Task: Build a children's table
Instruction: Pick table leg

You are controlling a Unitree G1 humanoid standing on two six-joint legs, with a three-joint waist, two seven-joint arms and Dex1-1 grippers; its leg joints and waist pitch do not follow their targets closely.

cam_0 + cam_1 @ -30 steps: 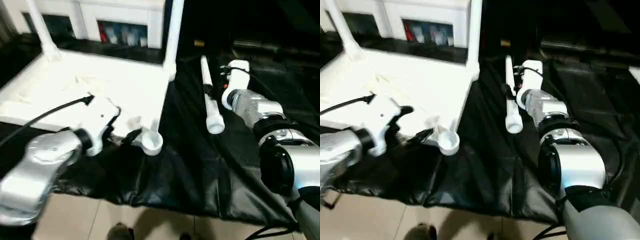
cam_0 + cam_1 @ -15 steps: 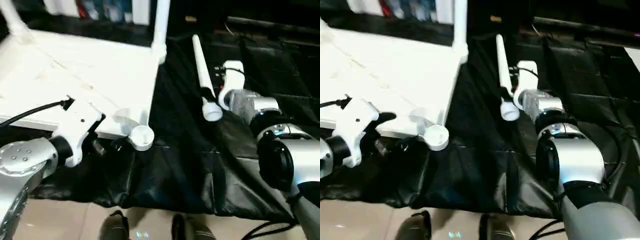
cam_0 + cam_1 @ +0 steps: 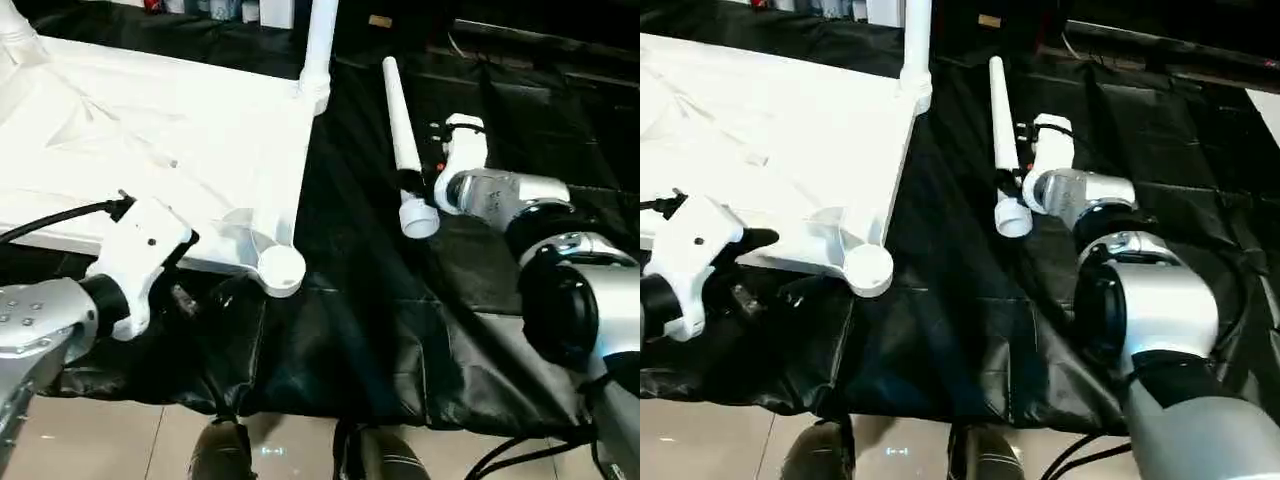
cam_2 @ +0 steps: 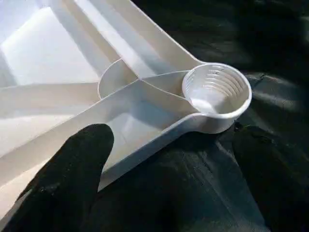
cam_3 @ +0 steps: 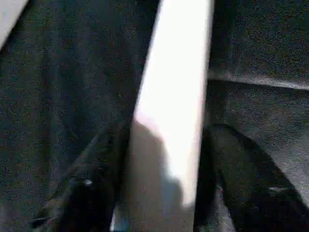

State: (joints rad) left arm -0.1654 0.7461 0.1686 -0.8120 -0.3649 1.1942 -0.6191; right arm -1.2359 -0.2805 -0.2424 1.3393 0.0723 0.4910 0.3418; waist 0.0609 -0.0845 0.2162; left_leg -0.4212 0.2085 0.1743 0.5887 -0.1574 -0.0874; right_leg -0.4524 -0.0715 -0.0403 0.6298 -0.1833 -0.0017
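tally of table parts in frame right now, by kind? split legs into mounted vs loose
Tabletop, lying underside up: 1
Legs standing in corner sockets: 2, the far-right leg and the far-left leg
Loose leg, lying on the black sheet between the fingers of the right claw: 1
Empty socket in view: 1
Total: 4 parts (1 top, 3 legs)

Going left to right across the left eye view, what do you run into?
Left gripper → table top → empty corner socket → loose leg → right gripper, closed around that leg.
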